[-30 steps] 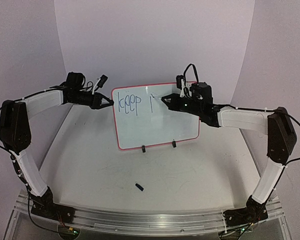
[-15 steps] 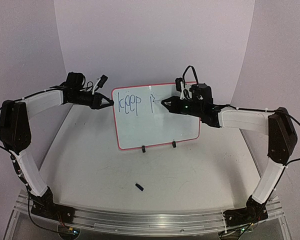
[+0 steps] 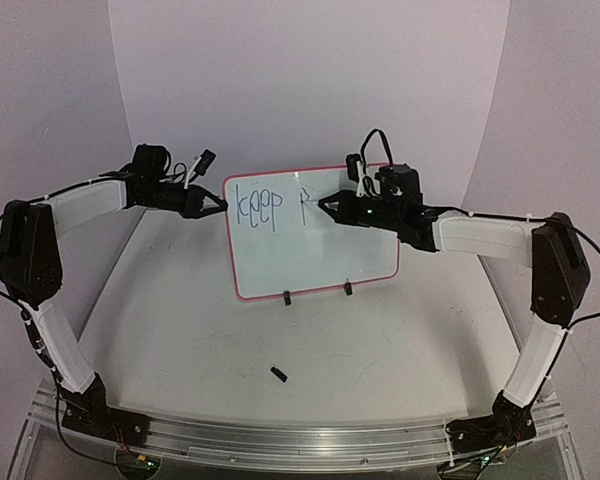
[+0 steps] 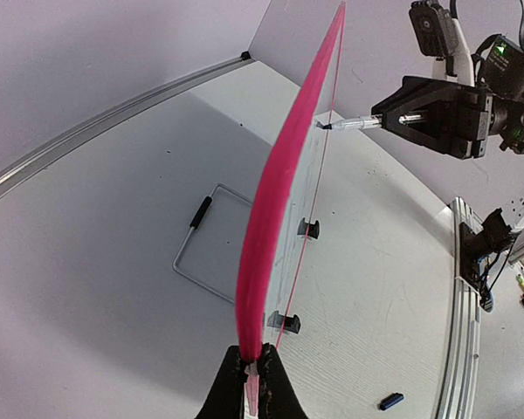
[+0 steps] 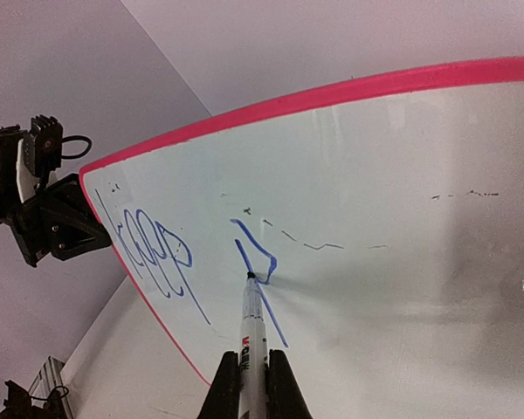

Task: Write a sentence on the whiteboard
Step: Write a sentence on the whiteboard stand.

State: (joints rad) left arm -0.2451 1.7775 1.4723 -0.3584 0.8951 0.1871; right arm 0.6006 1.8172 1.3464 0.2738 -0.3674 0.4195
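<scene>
Worktop (image 3: 180, 330): pale; whiteboard (image 3: 320, 255) stood upright near far edge.
Sentence (image 3: 260, 208): "keep" and partial "p", board's upper left.
Left gripper (image 3: 220, 205): pinched shut on board's left rim.
Right gripper (image 3: 325, 203): closed on marker (image 5: 251, 336), tip touching.
Advice: light, even pressure advisable.

A pale lilac flat-sided backdrop wall (image 3: 310, 80) is wrapping around the white matte worktop (image 3: 380, 340), and a silver metal rail (image 3: 300, 437) is running along its near edge.

whiteboard (image 5: 419, 218) cut off at right, marker (image 5: 251, 336) rear end unseen
</scene>
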